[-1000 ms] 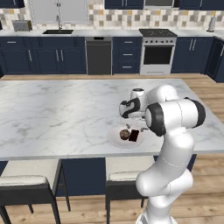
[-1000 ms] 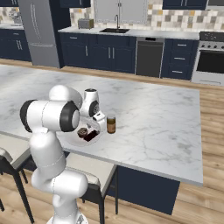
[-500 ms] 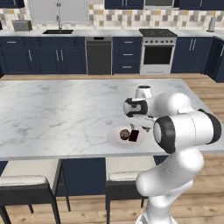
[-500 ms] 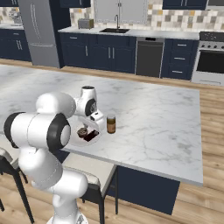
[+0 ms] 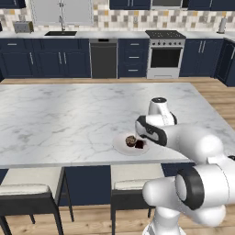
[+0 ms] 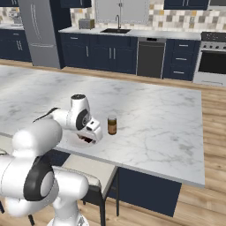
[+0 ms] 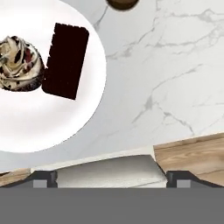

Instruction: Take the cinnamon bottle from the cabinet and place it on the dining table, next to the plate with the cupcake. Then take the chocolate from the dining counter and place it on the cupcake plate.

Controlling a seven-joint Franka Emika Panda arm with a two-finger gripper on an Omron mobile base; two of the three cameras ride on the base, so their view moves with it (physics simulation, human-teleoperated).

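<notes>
Hovering by the counter's near edge, claw (image 6: 92,133) jaws spread wide, holding nothing. Chocolate (image 7: 65,61) lies flat on the plate (image 7: 57,127), touching the cupcake (image 7: 19,64): thin dark rectangular slab, likely light, rigid, brittle; pinch it across the long edges. Cinnamon bottle (image 6: 112,125) stands upright just beyond the plate; brown jar, probably smooth, grip mid-body.

White Franka arm (image 5: 193,142), glossy rounded link shells, fat cylindrical joint housings with dark grey/black rings at the seams. Wrist link just behind the hand has a black band and a round dark-rimmed cap (image 6: 81,120). No cables or markings visible.
</notes>
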